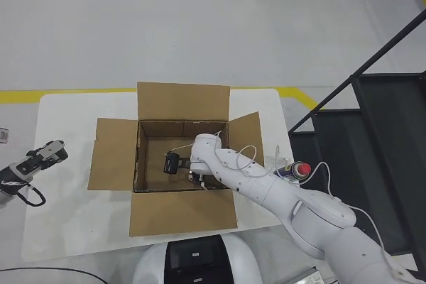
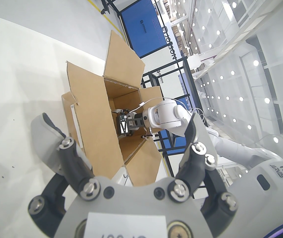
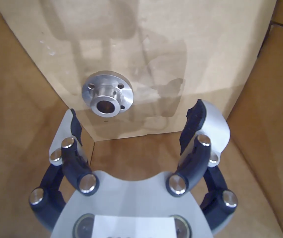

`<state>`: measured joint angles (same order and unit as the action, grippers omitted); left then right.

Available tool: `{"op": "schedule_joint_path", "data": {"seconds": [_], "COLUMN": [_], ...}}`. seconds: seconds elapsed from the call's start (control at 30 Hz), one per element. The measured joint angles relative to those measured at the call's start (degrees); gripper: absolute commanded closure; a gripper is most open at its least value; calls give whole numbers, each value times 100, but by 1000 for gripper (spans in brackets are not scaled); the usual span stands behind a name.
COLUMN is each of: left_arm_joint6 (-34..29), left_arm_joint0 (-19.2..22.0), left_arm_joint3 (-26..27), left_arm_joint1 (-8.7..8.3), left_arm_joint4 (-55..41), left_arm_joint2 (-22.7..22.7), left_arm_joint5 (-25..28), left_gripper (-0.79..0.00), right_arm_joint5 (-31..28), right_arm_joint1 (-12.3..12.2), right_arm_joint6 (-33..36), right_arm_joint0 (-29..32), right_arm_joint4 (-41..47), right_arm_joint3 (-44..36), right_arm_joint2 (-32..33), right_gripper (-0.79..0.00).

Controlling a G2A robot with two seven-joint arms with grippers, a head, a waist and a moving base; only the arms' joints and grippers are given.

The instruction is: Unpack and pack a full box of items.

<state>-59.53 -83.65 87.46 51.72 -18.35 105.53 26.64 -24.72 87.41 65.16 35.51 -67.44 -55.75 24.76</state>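
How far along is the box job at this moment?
Done: the box is open, flaps spread, and a can sits outside it at the table edge. In hand: nothing held; the right jaws stand open inside the box, just short of a metal flange on its floor. Remaining: the flange at least; the left jaws hang open, off to the side. Unpacking or packing, I cannot tell.

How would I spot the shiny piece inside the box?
Find the open cardboard box on the white table. On its floor, just ahead of the right hand, lies a flanged metal hub. Bright silver, round, with a central bore, it stands out against brown cardboard.
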Motion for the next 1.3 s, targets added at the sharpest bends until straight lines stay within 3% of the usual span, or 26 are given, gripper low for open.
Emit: {"op": "schedule_joint_path", "data": {"seconds": [0.43, 0.67, 0.8, 0.83, 0.9, 0.93, 0.97, 1.03, 1.3], "left_arm_joint6": [0, 0, 0, 0, 0, 0, 0, 0, 0], "left_arm_joint0": [0, 0, 0, 0, 0, 0, 0, 0, 0], "left_arm_joint3": [0, 0, 0, 0, 0, 0, 0, 0, 0], "left_arm_joint1": [0, 0, 0, 0, 0, 0, 0, 0, 0], "left_arm_joint4": [0, 0, 0, 0, 0, 0, 0, 0, 0], "left_arm_joint2": [0, 0, 0, 0, 0, 0, 0, 0, 0], "left_arm_joint5": [0, 0, 0, 0, 0, 0, 0, 0, 0], "left_gripper": [-785, -785, -785, -785, -785, -785, -785, -785, -785], "right_arm_joint5": [918, 223, 141, 133, 123, 126, 132, 137, -15], "right_arm_joint1": [64, 0, -43, -50, -67, -72, -79, -84, -60], "right_arm_joint6": [-305, -380, -367, -364, -342, -330, -316, -282, -147], "right_arm_joint0": [-60, 217, 308, 323, 345, 352, 360, 369, 403], "right_arm_joint4": [-418, -30, -86, -105, -173, -208, -245, -287, -278], "right_arm_joint3": [36, -215, -316, -340, -385, -396, -398, -390, -345], "right_arm_joint2": [284, 453, 523, 537, 564, 574, 589, 606, 626], "right_gripper": [-785, -785, -785, -754, -517, -336, -296, -271, -345]}}
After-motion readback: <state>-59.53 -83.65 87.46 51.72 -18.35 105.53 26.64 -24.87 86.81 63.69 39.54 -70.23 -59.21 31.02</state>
